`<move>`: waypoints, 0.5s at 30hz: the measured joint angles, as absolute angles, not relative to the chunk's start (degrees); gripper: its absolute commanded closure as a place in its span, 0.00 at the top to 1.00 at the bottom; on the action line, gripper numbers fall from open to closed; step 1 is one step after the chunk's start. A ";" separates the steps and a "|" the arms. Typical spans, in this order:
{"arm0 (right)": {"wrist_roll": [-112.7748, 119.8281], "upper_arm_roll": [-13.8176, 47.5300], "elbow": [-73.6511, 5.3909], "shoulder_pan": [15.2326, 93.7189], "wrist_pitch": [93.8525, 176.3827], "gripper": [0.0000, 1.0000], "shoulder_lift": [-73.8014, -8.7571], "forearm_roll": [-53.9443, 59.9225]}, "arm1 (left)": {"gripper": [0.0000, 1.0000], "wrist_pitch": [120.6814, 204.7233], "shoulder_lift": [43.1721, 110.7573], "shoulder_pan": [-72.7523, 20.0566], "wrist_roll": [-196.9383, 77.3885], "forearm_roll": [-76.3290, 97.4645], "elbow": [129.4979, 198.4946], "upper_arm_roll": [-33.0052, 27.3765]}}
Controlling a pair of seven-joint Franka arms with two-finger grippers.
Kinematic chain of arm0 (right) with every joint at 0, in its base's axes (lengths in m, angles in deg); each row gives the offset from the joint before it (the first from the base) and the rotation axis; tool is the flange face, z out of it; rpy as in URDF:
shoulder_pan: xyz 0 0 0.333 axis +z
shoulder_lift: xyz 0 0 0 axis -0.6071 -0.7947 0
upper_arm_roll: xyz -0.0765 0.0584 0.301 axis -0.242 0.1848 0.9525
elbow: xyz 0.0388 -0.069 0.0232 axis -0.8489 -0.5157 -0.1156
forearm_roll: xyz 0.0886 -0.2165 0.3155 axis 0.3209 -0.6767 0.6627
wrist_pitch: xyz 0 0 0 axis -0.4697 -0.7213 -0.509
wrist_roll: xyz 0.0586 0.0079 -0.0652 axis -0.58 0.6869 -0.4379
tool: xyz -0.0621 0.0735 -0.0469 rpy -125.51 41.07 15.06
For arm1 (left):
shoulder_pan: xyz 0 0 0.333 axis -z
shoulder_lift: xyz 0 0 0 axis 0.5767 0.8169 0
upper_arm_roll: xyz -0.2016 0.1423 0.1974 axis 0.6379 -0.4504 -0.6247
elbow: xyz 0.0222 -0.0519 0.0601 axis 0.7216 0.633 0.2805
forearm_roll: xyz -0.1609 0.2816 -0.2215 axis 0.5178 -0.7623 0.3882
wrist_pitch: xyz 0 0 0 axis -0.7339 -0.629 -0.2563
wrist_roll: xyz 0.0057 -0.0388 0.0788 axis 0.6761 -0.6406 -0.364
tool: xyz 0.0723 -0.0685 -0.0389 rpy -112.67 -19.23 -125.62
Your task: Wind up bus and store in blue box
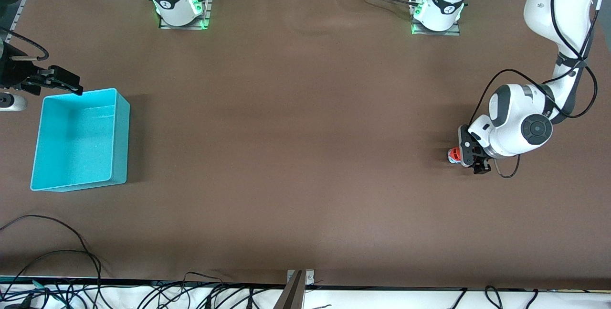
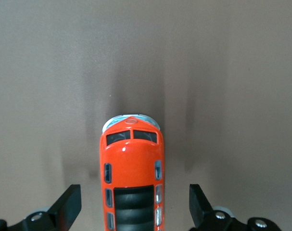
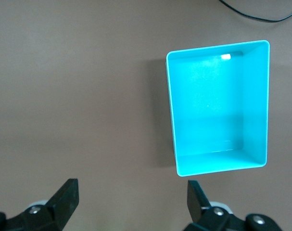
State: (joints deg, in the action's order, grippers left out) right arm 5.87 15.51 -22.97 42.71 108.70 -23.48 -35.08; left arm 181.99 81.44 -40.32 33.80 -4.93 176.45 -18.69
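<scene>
The orange-red bus (image 2: 132, 159) stands on the brown table near the left arm's end. Only its mainly orange-red front end (image 1: 454, 155) shows in the front view, beside the left hand. My left gripper (image 2: 134, 204) is low over the bus and open. One finger (image 2: 71, 204) stands on each side of the bus's rear half, with a gap to the body on both sides. It also shows in the front view (image 1: 471, 157). The blue box (image 1: 79, 139) sits empty at the right arm's end. My right gripper (image 3: 132, 197) is open and empty, up over the table beside the box (image 3: 218, 110).
The right gripper (image 1: 64, 81) hangs by the box's corner that lies toward the robot bases. The two arm bases (image 1: 179, 5) stand along the table edge farthest from the front camera. Loose cables (image 1: 57, 251) lie at the near edge. Bare brown table separates box and bus.
</scene>
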 measured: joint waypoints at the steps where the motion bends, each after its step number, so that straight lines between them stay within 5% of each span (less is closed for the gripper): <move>1: 5.87 15.51 -22.97 42.71 108.70 1.00 -23.48 -35.08 | 0.53 182.00 81.44 -40.32 33.81 -4.94 176.51 -18.69; 6: 5.87 15.51 -22.97 42.71 108.70 1.00 -23.50 -35.08 | 0.33 182.02 81.44 -40.32 34.19 -4.97 176.70 -18.66; 15: 5.87 15.51 -22.97 42.71 108.70 1.00 -23.50 -35.08 | 0.30 182.20 81.31 -40.32 34.73 -4.98 176.74 -18.65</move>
State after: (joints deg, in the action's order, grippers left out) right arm 5.87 15.51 -22.97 42.71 108.70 -23.50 -35.08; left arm 182.20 81.31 -40.32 34.73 -4.98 176.74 -18.65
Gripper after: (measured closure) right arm 0.000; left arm 0.476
